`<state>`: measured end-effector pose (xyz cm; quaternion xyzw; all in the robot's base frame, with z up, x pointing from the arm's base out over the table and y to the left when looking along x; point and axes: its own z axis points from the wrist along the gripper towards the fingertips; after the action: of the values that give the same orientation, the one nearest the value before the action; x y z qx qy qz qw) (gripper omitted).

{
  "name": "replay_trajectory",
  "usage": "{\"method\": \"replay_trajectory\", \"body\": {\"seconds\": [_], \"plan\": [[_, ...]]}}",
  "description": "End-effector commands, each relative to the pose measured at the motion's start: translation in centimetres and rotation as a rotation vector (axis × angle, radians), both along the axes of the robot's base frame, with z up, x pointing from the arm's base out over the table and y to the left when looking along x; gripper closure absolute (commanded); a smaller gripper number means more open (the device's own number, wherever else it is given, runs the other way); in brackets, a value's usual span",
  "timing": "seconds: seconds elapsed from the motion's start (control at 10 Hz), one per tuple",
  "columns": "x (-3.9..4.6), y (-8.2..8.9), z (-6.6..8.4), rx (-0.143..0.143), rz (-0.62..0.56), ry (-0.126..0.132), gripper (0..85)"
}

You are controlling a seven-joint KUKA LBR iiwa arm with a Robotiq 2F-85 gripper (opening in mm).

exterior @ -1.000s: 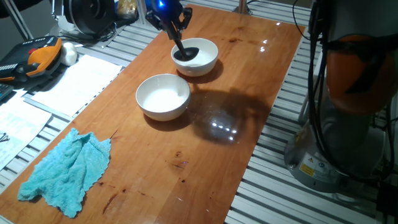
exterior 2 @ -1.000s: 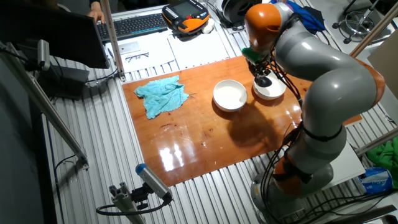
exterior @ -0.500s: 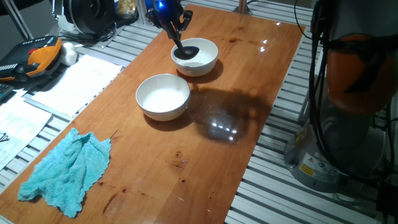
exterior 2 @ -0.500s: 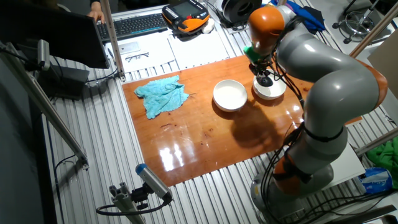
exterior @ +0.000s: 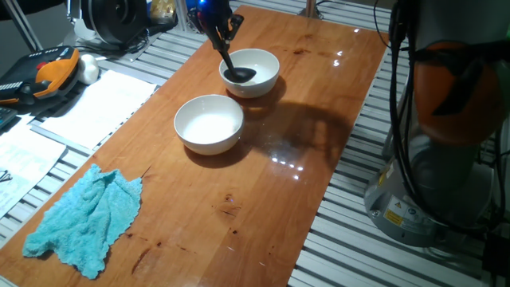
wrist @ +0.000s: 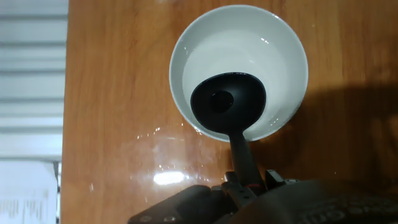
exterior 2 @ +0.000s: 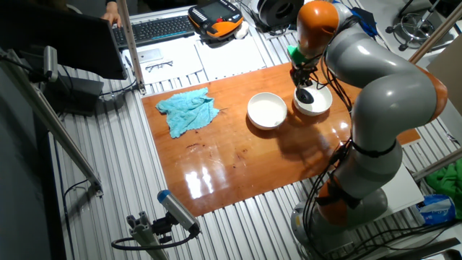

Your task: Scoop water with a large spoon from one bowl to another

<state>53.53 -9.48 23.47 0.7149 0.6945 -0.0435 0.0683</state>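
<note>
Bright overhead light glares off the glossy table [exterior: 303, 151]; arm's soft shadow, sharp focus.

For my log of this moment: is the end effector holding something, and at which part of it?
Yes. The end effector holds the black deep-headed ladle by its thin handle, above the head, which sits inside the white round bowl.
</note>
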Motion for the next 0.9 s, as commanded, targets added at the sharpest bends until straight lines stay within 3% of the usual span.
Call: {"method": "replay_trajectory", "body": {"seconds": [0.0, 0.3, 0.5, 0.8], "plan": [[0.12, -0.1, -0.2, -0.008, -0.172, -0.007, 85.0], [0.37, -0.5, -1.0, -0.013, -0.196, -0.032, 85.0], [0.71, -0.3, -1.2, 0.011, -0.228, -0.022, 85.0], [1.57, -0.1, -2.0, -0.001, -0.232, -0.018, 85.0]]}}
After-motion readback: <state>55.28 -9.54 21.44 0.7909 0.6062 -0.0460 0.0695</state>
